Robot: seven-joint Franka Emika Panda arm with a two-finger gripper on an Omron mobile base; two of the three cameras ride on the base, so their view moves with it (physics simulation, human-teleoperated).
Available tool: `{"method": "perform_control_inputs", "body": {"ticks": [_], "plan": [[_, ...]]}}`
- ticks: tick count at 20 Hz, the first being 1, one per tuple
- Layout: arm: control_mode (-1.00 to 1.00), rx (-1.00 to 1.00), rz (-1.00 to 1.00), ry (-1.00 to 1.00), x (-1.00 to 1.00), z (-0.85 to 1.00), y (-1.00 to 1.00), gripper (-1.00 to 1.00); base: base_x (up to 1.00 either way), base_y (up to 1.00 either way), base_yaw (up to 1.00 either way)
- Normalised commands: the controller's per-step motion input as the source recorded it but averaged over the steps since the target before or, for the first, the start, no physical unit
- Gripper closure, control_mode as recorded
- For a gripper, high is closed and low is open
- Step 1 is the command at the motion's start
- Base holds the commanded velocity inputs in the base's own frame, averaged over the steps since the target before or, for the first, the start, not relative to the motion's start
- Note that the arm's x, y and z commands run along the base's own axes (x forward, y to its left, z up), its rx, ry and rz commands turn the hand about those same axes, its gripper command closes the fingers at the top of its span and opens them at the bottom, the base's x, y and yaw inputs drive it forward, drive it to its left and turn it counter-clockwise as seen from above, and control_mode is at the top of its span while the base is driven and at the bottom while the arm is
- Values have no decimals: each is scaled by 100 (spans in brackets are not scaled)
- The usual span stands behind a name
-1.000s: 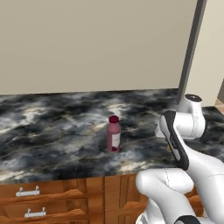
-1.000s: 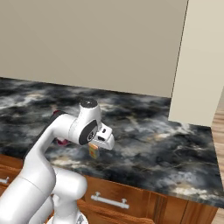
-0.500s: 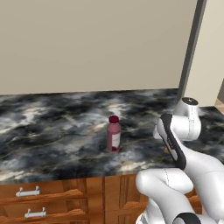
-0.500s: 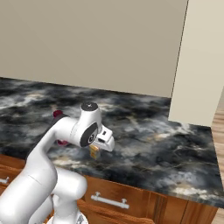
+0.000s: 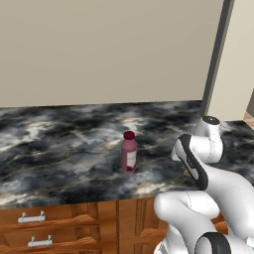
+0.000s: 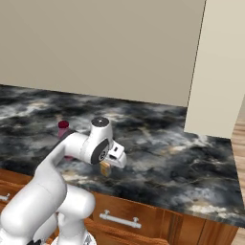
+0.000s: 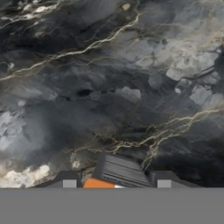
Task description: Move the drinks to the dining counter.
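The maroon-pink bottle [image 5: 128, 151] with its dark red cap stands upright on the dining counter [image 5: 59, 149], left of my arm. In the right base view its cap [image 6: 63, 125] peeks out behind the arm. My gripper [image 6: 105, 168] hangs low over the counter [image 6: 167, 158] near its front edge, shut on the small orange-yellow drink carton [image 6: 104, 167]. In the hand view the carton [image 7: 99, 184] sits between the fingertips, with the marbled stone [image 7: 109, 87] close below.
Brown drawers with silver bar handles [image 5: 31, 217] [image 6: 119, 219] run under the counter. A beige wall rises behind it, and a pale cabinet side [image 6: 215, 72] stands at the right end. Bare stone stretches to the right of the gripper.
The arm has sunk slightly toward the counter, carton still in its grip. The bottle has not moved.
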Motion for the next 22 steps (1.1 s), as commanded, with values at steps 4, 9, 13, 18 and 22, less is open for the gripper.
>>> {"method": "perform_control_inputs", "body": {"ticks": [4,9,13,18,22], "plan": [[-100,0,0,0,3,-17,-2,100,0,0,0],[-100,0,0,0,1,-18,-1,100,0,0,0],[-100,0,0,0,4,-23,0,100,0,0,0],[-100,0,0,0,7,-24,-1,100,0,0,0],[-100,0,0,0,12,-25,0,100,0,0,0]]}}
